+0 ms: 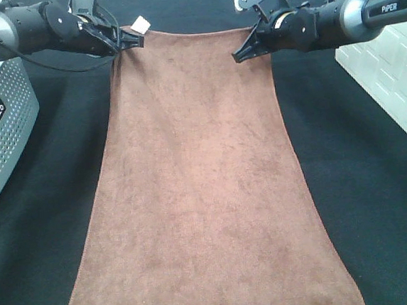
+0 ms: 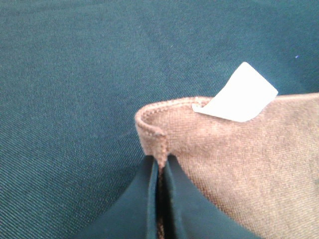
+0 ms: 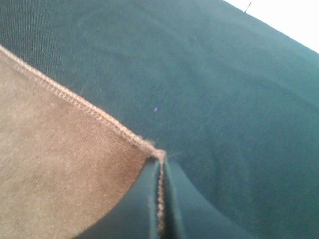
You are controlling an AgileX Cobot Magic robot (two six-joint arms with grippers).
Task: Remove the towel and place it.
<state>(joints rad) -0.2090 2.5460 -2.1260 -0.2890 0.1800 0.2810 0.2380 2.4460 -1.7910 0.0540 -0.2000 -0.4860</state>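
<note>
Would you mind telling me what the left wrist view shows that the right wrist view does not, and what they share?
Only the left wrist view shows the white tag at the towel's folded corner. Only the right wrist view shows a long run of stitched hem and a pale surface beyond the black covering. Both show a hand shut on a brown towel corner: left hand, right hand.

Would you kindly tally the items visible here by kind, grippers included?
Towels: 1, the brown towel
Baskets: 2, the grey basket and the white basket
Grippers: 2, the left gripper and the right gripper
Total: 5
</note>
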